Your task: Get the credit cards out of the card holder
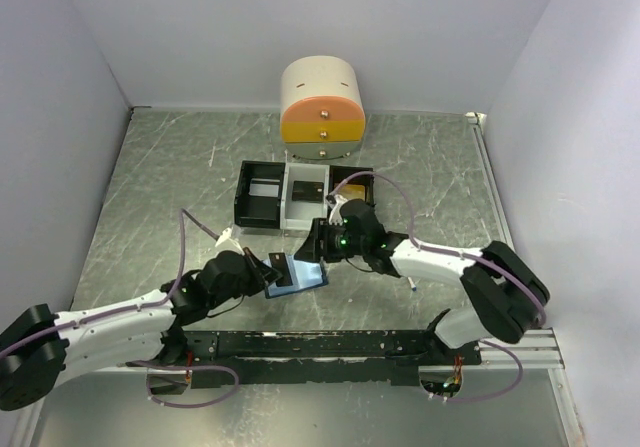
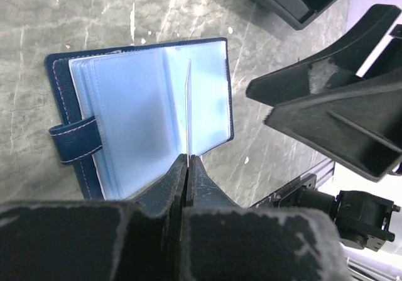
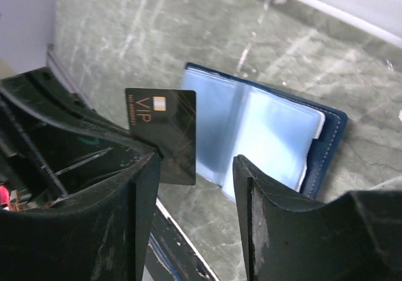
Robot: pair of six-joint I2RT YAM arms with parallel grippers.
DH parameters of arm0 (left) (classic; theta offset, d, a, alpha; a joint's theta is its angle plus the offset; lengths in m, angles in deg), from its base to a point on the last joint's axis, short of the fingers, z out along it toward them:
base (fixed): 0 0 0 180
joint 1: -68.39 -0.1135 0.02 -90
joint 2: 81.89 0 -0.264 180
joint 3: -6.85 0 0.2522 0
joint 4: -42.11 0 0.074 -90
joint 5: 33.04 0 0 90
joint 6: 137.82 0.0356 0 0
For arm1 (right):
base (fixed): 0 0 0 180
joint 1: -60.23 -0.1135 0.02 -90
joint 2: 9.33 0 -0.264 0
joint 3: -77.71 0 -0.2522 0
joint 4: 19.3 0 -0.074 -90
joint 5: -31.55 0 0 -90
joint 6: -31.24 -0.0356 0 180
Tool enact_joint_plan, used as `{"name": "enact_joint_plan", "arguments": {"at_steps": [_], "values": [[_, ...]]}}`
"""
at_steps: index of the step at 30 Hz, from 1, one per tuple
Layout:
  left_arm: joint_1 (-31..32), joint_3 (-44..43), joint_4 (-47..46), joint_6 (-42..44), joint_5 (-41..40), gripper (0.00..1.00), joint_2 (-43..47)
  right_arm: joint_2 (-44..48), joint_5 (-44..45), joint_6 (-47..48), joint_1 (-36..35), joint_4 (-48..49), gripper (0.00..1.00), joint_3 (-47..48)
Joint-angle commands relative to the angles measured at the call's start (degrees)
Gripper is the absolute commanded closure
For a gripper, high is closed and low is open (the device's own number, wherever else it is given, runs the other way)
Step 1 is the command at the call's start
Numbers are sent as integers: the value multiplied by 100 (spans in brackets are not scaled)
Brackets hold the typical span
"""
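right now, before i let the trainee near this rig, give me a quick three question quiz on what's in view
1. True or false: the card holder is folded shut.
2. Which gripper pinches the black card? A left, B right, C neither.
3. Fill in: the card's face reads ___.
Key: 1 false, it lies open. 2 A, the left gripper is shut on it. 3 VIP.
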Motion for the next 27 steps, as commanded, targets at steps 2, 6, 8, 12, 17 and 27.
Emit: {"name": "enact_joint_plan", "arguments": {"at_steps": [2, 6, 8, 12, 17, 27], "values": [[32, -252, 588, 394, -218, 93, 520, 729, 367, 144, 26, 272, 44, -223], [39, -111, 348, 764, 2, 93, 855, 1145, 444, 93, 65, 740, 40, -523], [34, 39, 61, 930, 175, 93, 1025, 1141, 123, 22, 91, 1336, 40, -766], [33, 260, -375, 1132, 473, 93, 1382, 914, -699, -444, 248, 2483, 40, -1169], [34, 346, -674, 1315, 800, 93, 1801, 517, -1609, -970, 352, 3578, 41, -1385], [32, 140, -722, 1516, 1047, 93, 2066, 933, -1737, -717, 352, 3936, 41, -1547]]}}
